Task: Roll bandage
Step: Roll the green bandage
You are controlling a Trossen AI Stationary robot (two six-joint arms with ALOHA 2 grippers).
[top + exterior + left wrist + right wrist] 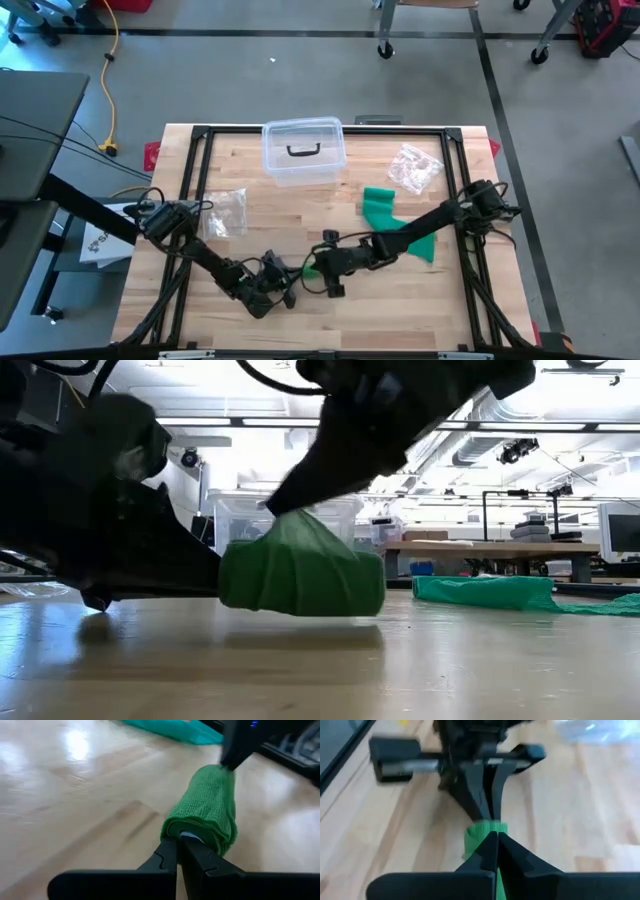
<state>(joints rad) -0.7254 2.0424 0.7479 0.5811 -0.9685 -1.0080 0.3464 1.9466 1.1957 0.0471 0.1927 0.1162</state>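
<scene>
A green bandage is held just above the wooden table. It is wound into a roll (311, 268) near the table's middle front, which also shows in the low view (300, 575). A separate teal cloth lies flat toward the right, partly under my right arm. My left gripper (287, 283) is shut at the roll's left end (180, 851). My right gripper (322, 264) is shut on the cloth at the roll's top, near its middle. The two grippers face each other along the roll. My left gripper pinches the roll's left end (192, 836) between its two shut fingers, at the roll's core. The fingers come nearly level from the table's left and lie along the roll. The roll is held just above the table. My right gripper pinches the cloth on top of the roll, near its middle, between its two shut fingers. It comes slanting down from the right and above. In the low view the cloth is drawn up into a peak (292, 522) under the fingers, while the roll's underside is just clear of the table.
A clear plastic box (303, 152) stands at the table's far middle. Crumpled clear bags lie at the far right (415, 167) and at the left (228, 212). A black frame (200, 135) runs round the table. Bare wood lies along the near edge.
</scene>
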